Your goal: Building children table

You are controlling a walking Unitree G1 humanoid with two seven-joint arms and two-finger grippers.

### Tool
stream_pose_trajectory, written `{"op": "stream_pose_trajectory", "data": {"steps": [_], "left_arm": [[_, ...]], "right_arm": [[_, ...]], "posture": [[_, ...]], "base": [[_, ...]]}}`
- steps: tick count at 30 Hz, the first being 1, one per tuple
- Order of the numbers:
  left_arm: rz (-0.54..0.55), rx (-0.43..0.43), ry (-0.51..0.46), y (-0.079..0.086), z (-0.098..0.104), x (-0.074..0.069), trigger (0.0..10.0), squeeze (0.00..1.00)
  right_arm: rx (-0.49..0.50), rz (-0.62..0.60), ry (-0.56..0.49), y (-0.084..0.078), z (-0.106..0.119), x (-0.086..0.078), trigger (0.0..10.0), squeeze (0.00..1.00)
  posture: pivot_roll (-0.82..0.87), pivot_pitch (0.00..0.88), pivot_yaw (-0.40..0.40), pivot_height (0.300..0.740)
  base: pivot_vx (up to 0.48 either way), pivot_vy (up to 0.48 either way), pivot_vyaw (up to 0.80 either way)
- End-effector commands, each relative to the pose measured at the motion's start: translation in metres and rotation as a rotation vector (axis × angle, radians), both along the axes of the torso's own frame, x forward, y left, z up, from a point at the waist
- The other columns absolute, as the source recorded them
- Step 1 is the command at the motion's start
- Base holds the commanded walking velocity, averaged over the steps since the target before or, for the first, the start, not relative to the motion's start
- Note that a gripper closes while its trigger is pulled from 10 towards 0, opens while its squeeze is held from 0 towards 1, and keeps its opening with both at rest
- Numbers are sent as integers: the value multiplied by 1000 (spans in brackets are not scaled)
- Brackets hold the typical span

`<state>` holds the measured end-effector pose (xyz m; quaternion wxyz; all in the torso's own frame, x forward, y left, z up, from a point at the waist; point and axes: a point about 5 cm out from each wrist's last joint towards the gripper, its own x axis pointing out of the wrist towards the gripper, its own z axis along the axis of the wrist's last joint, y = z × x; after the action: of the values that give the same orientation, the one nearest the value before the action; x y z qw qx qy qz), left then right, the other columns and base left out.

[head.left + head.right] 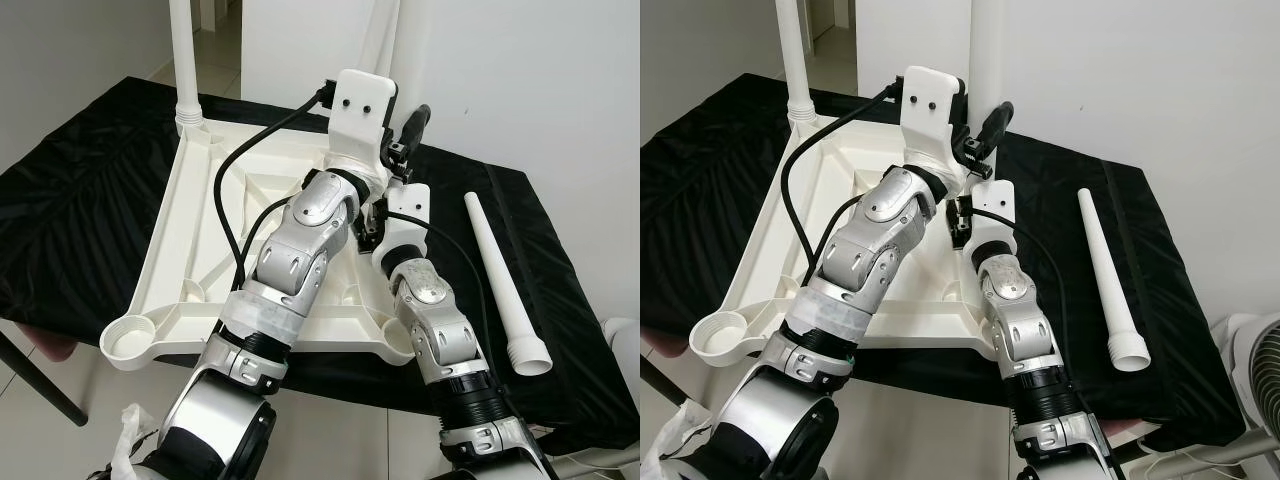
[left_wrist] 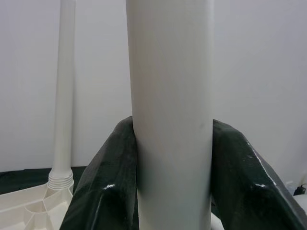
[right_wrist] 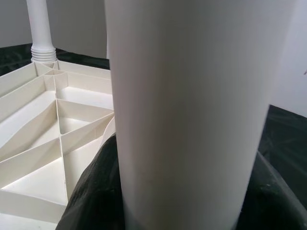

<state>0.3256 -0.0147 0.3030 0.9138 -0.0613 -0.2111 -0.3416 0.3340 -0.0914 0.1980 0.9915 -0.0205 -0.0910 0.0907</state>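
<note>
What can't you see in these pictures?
- Bottom of the leg held by both grippers: the robot's arms hide it in the eye views.
- Top of that leg: cut off by the top edge of all views.
- Tops of the two standing legs: cut off too.
- Tabletop's near right corner: behind the right arm.

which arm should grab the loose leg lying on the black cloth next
Right, probably. The loose leg lies on the cloth at the robot's right, beside the right arm. Both tools, left tool and right tool, clamp the upright leg, so the right must let go first.
</note>
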Motion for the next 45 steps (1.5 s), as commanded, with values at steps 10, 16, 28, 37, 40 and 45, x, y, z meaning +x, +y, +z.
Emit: {"op": "stream_pose_trajectory", "data": {"steps": [10,16,28,37,40,45], "left_arm": [[-57,-21,-4,-17,2,-13,10000,0],[-81,-40,0,-17,2,-15,10000,1000],[-93,-120,5,1,9,-15,10000,0],[-67,-61,15,15,-7,-18,10000,0],[-66,-27,42,18,-22,-20,10000,0],[-61,0,77,23,-39,-24,10000,0]], "right_arm": [[41,-60,32,-10,-5,3,10000,0],[56,-66,49,-11,-8,3,10000,0],[116,-163,89,-27,-16,4,10000,0],[125,-201,70,-38,-18,1,10000,0],[111,-197,47,-39,-17,-1,10000,0],[108,-196,22,-41,-14,-2,10000,0]], "posture": [[-5,0,-144,740],[-5,0,-138,740],[-6,0,-130,740],[-7,0,-129,740],[-8,0,-128,740],[-8,0,-128,740]], "base": [[0,0,0],[0,0,0],[0,0,0],[0,0,0],[0,0,0],[0,0,0]]}}
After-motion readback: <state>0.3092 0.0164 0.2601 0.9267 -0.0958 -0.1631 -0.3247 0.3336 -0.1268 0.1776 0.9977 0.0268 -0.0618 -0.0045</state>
